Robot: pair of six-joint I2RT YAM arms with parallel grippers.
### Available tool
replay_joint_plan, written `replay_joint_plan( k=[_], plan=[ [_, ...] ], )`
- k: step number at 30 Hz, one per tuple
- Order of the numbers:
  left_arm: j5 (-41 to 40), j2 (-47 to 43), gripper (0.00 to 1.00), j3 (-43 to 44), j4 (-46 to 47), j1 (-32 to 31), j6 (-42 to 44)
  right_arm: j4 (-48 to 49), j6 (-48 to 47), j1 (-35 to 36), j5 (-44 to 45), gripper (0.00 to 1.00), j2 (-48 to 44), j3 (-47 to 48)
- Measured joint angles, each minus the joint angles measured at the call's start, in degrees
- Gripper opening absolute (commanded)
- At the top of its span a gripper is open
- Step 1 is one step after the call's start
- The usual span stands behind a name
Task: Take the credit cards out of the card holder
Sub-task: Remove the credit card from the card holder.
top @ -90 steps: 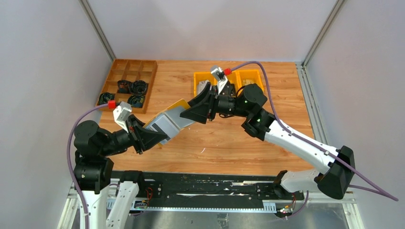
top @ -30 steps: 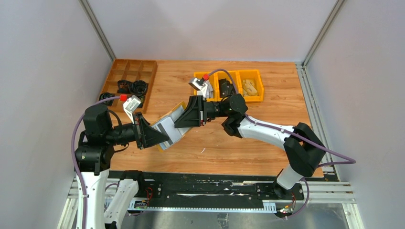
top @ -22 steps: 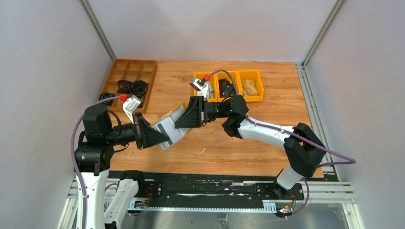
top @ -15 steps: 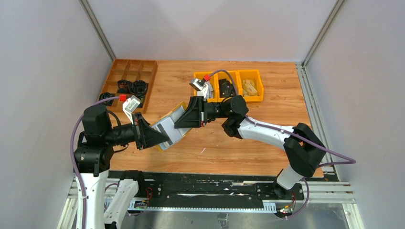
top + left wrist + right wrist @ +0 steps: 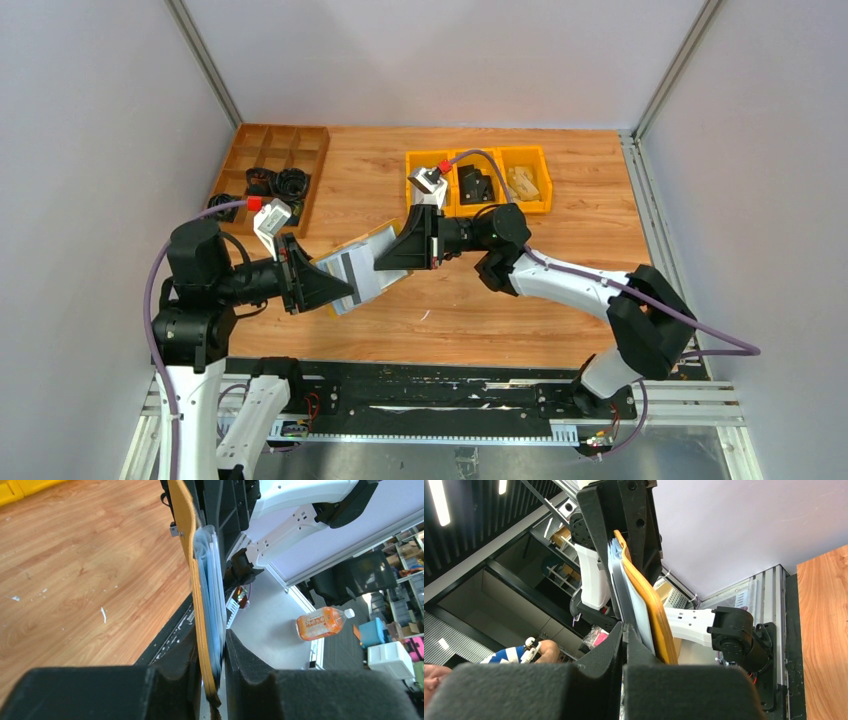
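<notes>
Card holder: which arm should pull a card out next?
Right. The left gripper clamps the card holder steady, while the right gripper is shut at its grey inner layers, seemingly pinching an edge.

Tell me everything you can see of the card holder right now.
The card holder is a small folding wallet, mustard-yellow and leather-like outside, with grey-blue sleeves inside that show pale flat layers at their edges. It is opened out, tilted, and held in the air above the wooden table. It is stretched between the left tool, which clamps one end, and the right tool, which is shut at the opposite end. What exactly the right tool pinches is not visible.
</notes>
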Motion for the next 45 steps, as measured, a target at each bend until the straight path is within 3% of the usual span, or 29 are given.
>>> replay_joint_plan(
  k=[7,15,20,27,29,38,45],
  plan=[
    [0.1,0.0,0.24,0.3,0.9,0.0,-0.1,0.1,0.2,-1.0,0.1,0.0,-0.6,-1.5],
    [-0.1,0.0,0.05,0.3,1.0,0.0,-0.3,0.7,0.8,-1.4,0.4,0.0,-2.0,-2.3],
    [0.0,0.0,0.0,0.3,1.4,0.0,-0.4,0.6,0.5,-1.4,0.6,0.25,-3.1,-2.4],
    [-0.1,0.0,0.0,0.3,1.8,0.0,-1.2,-0.5,-1.0,0.1,1.0,0.34,-3.0,-2.3],
    [-0.4,0.0,0.0,0.4,1.8,0.0,-1.2,-0.5,-1.2,0.6,1.0,0.32,-2.5,-2.0],
    [-1.2,-0.2,0.0,0.6,2.2,0.0,-1.4,-1.8,-2.2,0.9,1.1,0.0,-2.0,-1.0],
    [-3.8,-0.2,0.0,0.6,2.2,0.0,-0.9,-3.8,-2.5,-4.1,0.2,0.0,-5.2,-1.6]
  ],
)
